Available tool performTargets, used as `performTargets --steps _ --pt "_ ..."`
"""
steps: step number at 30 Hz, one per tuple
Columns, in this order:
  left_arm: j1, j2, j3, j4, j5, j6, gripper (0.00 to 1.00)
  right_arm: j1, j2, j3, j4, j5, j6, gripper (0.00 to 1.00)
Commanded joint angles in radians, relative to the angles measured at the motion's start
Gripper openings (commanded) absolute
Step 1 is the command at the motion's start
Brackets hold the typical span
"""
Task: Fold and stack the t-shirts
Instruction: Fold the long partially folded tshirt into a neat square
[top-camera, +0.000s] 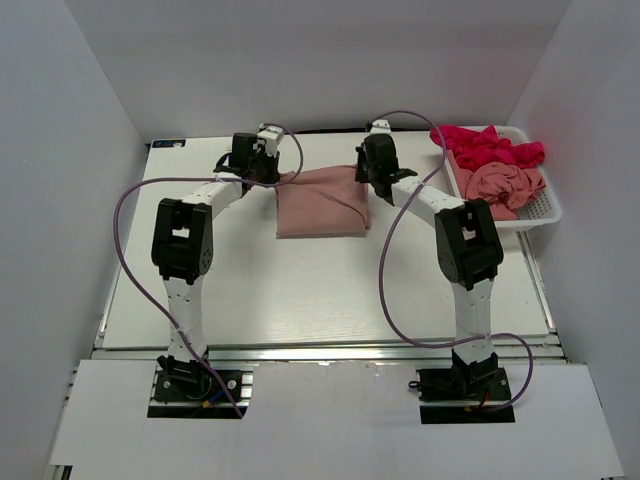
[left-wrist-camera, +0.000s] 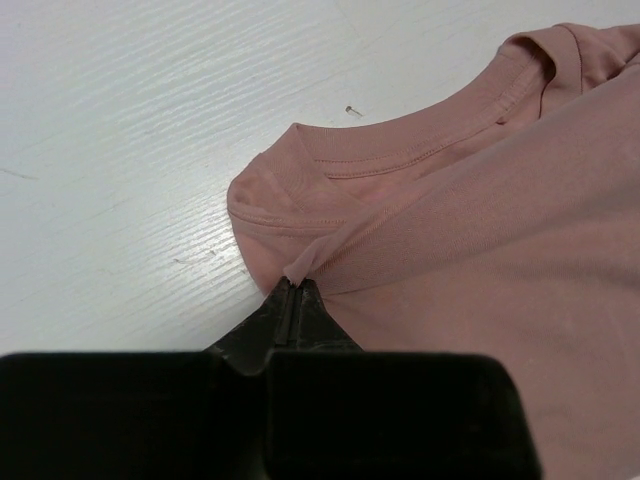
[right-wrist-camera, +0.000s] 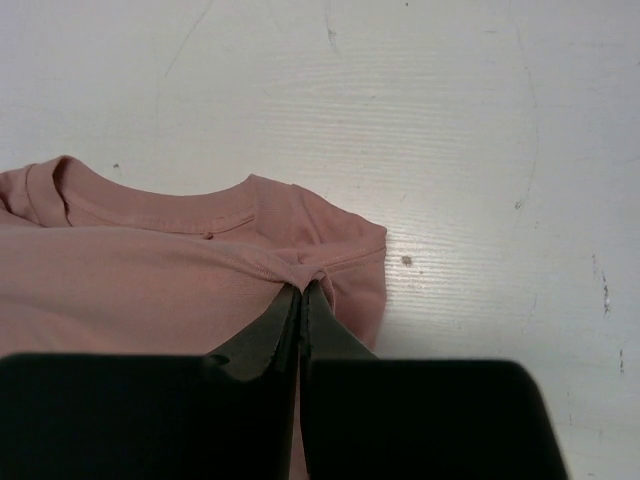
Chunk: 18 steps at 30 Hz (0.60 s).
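Observation:
A dusty salmon-pink t-shirt (top-camera: 322, 202) lies partly folded on the white table, far centre. My left gripper (top-camera: 272, 176) is shut on a pinch of cloth at the shirt's far left corner, beside the collar (left-wrist-camera: 400, 160). My right gripper (top-camera: 366, 177) is shut on a fold of the same shirt at its far right corner. In the left wrist view the closed tips of the left gripper (left-wrist-camera: 296, 284) hold a small tuft. In the right wrist view the right gripper (right-wrist-camera: 303, 284) pinches a gathered hem near the neckline (right-wrist-camera: 190, 212).
A white mesh basket (top-camera: 540, 208) stands at the far right, holding a magenta-red t-shirt (top-camera: 488, 147) and a crumpled salmon-pink one (top-camera: 506, 184). Purple cables loop from both arms. White walls close in the table on three sides.

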Motion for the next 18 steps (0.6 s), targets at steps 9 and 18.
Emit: performTargets --steps 9,18 --pt "0.015 0.015 0.092 0.027 -0.060 0.017 0.00 -0.026 0.097 0.148 -0.004 -0.003 -0.033 0.00" --pt "0.017 0.184 0.176 0.039 -0.061 0.011 0.00 -0.030 0.200 0.234 -0.024 -0.012 -0.031 0.00"
